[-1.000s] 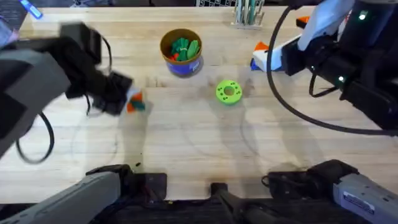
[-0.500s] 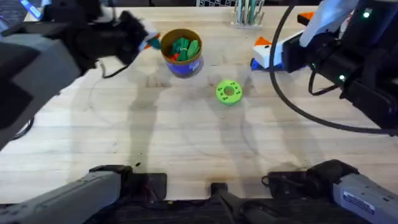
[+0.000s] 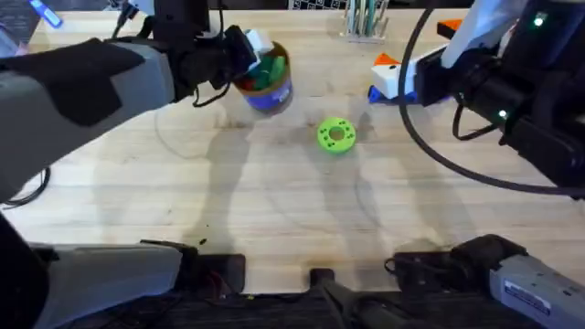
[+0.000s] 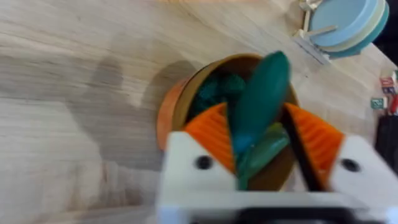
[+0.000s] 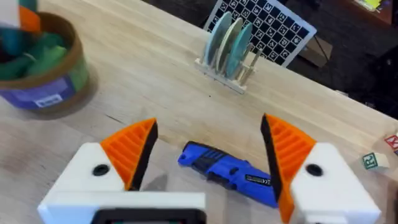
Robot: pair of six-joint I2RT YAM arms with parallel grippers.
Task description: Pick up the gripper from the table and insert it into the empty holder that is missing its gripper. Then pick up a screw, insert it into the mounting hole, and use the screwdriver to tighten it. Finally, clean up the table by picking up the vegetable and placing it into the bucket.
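- Teal-green and oblong, the vegetable (image 4: 260,99) sits pinched between the orange pads (image 4: 211,138) of our left gripper (image 4: 261,149), directly over the mouth of the bucket (image 4: 171,106).
- We see in the overhead view that our left gripper (image 3: 249,53) now hangs at the bucket's (image 3: 271,93) far-left rim; half a second ago it was just short of the rim, and a second ago it was low over the table well to the left, closed around the vegetable.
- Our left jaws are closed only as far as the vegetable's width, with the toy's rounded end sticking out past the fingertips.
- We make out other green toy pieces already lying inside the bucket, beneath the held vegetable.
- Our right gripper (image 5: 208,155) is spread wide and grasps nothing; the screwdriver (image 5: 229,172) lies on the wood between and beyond its two orange pads.
- We find our right arm (image 3: 494,87) at the far right of the table, in the same place as in both earlier frames.
- The green disc (image 3: 335,134) rests on the table right of the bucket, unmoved since a second ago.
- We note a rack of pale plates (image 5: 227,51) standing beyond the screwdriver in the right wrist view.
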